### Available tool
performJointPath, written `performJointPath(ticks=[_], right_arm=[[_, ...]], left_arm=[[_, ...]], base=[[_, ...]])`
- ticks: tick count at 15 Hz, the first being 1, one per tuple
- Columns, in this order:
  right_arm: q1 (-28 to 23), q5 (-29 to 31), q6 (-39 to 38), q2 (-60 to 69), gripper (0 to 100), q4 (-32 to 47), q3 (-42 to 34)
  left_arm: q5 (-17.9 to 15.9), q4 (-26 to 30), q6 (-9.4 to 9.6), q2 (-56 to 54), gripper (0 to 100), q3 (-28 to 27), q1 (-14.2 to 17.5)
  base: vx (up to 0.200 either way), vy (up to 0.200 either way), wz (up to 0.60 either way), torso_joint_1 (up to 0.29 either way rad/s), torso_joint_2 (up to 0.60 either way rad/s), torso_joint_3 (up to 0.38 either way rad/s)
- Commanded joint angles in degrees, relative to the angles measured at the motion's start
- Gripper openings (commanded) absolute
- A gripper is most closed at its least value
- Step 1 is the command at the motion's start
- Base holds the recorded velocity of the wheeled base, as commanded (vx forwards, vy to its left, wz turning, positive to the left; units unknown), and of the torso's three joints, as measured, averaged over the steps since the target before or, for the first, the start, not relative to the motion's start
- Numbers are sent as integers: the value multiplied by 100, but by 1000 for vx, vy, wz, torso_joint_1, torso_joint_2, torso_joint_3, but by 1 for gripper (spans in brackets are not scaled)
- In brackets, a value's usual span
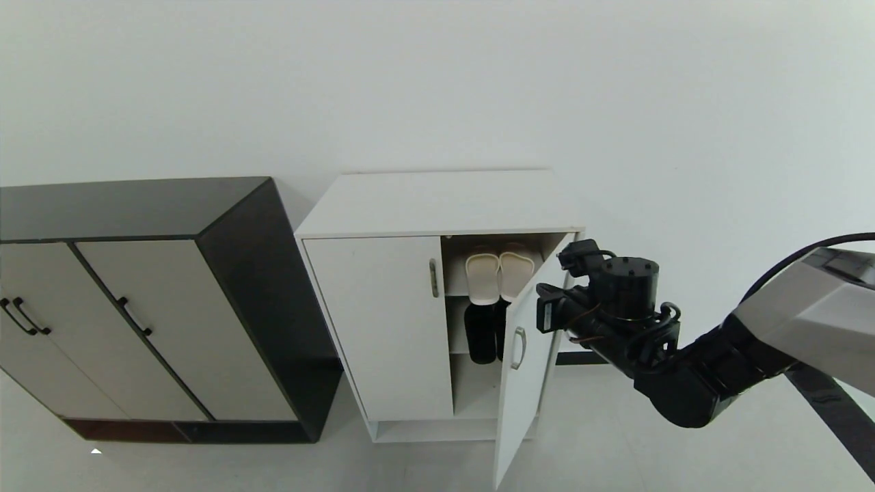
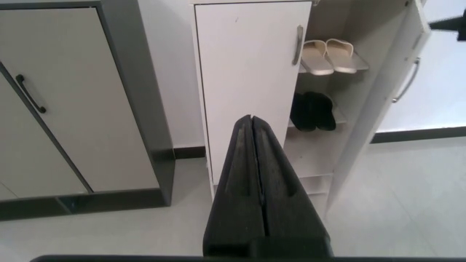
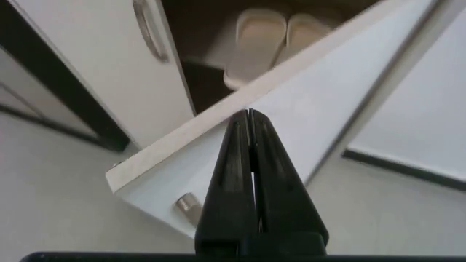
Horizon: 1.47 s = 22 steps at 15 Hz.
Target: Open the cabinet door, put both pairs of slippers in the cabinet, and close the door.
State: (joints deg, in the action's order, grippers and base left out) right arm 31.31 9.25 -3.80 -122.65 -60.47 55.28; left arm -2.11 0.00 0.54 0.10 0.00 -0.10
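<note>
Pointing at the open cabinet door (image 1: 521, 383), right pincer (image 3: 250, 120) is closed; left pincer (image 2: 251, 125) closed too.

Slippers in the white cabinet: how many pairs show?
2. Cream pair on the top shelf; black pair on the shelf below. The open door hides part of the interior.

Black end effector (image 3: 251, 124), cabled black arm (image 1: 656, 355)

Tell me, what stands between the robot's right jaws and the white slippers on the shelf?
The half-open cabinet door; in the right wrist view its edge crosses before the white slippers.
</note>
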Motion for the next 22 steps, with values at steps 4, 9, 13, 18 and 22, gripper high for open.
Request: performJointPath(ticks=[4,9,13,18,22], right_arm=[[77,-354,-332,-295,0,-703,228],[34,-547,-499,-611,0,-1538,1793],[-186,-1576,-209,690,0,-220,-519],[-432,-2015,582,848,0,184,-1213],[-424,-2050,670,813,0,184,-1231]], left_arm=[[0,0,-1,8,0,0,1],[0,0,-1,8,0,0,1],[0,0,-1,8,0,0,1],[0,0,-1,8,0,0,1],[0,0,-1,8,0,0,1]], base=[[0,0,0,0,0,0],[0,0,0,0,0,0],[0,0,0,0,0,0],[200,0,0,-3,0,8],[50,0,0,3,4,-2]])
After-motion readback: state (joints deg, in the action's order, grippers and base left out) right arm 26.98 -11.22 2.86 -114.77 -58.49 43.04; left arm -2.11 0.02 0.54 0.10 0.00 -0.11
